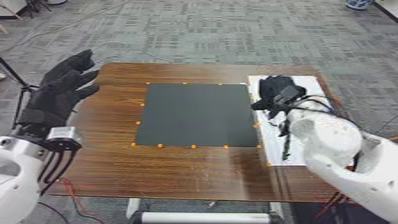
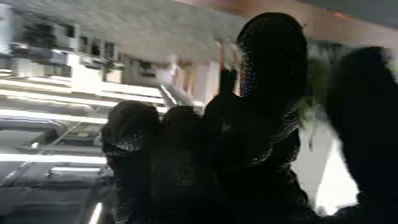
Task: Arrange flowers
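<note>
The brown bench (image 1: 98, 170) is covered near its middle by a dark mat (image 1: 195, 115), and beside it, on the right, a white sheet (image 1: 274, 150) is laid. The left hand (image 1: 55, 95) is held raised at the left edge, its fingers loosely spread and empty. The right hand (image 1: 277, 90) is placed over the far part of the sheet, its fingers curled, with the thumb held apart. On the sheet, nearer than that hand, what is probably a flower stem (image 1: 286, 145) is seen as a thin dark line. It is judged light, bendable and easily crushed towards the bloom; it is best gripped gently at mid-stem. In the head view its run along the sheet can be followed, while in the right wrist view a blur of greenery (image 2: 311, 107) is glimpsed between thumb and fingers.
</note>
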Available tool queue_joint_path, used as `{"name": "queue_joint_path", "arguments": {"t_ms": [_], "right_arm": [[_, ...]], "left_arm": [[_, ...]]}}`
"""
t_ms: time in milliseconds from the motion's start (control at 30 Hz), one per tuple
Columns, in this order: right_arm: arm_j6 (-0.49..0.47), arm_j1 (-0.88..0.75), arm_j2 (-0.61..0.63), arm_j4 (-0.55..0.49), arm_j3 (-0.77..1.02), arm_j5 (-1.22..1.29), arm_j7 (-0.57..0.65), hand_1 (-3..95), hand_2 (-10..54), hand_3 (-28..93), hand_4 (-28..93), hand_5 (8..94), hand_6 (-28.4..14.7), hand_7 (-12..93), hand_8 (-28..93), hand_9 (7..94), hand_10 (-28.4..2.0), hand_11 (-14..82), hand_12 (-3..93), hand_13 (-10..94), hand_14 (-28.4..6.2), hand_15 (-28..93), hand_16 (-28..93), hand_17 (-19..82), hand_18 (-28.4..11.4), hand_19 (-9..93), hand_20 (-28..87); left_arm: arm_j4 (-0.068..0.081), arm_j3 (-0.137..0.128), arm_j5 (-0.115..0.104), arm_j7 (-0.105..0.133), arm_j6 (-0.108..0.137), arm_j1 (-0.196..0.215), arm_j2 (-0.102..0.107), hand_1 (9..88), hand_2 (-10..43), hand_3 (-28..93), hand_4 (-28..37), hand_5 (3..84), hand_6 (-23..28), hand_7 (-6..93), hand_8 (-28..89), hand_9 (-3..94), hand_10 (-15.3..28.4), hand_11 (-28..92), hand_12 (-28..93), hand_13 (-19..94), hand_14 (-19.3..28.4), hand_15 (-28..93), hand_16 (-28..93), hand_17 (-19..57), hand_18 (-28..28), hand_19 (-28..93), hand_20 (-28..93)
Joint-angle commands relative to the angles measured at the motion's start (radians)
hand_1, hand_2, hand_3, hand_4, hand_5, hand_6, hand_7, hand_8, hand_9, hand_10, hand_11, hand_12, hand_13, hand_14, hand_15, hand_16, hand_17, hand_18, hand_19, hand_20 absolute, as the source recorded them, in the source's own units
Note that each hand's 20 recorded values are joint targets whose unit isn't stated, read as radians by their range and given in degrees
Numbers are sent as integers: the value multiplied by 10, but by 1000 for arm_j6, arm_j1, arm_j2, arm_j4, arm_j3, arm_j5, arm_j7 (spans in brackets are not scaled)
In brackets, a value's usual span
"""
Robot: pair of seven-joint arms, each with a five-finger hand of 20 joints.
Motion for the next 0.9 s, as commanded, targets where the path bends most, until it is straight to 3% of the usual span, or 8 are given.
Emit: {"name": "queue_joint_path", "arguments": {"t_ms": [33,300,900], "right_arm": [[-168,-285,65,-28,217,72,28,172,-95,672,-283,883,19,505,-104,879,-89,632,482,812,-94,867,408,426,-236,932,493],[-261,-357,37,-45,237,71,29,144,-95,673,-283,892,15,480,-91,882,-94,621,484,814,-99,862,409,426,-240,932,493],[-199,-374,99,-29,219,43,87,128,-95,758,-283,896,19,479,-89,887,-90,619,481,821,-97,860,412,435,-240,932,493]], "left_arm": [[-24,-50,-4,-4,4,90,-33,276,-95,674,-275,200,11,168,-78,141,86,135,214,53,119,338,-27,-124,196,387,90],[-23,-41,-4,-4,5,95,-41,275,-95,677,-276,200,11,167,-77,141,86,135,214,53,118,339,-25,-124,196,386,89],[-18,-39,-3,-7,-9,103,-39,274,-95,677,-276,200,11,166,-76,139,86,130,216,51,118,340,-24,-125,196,386,90]]}}
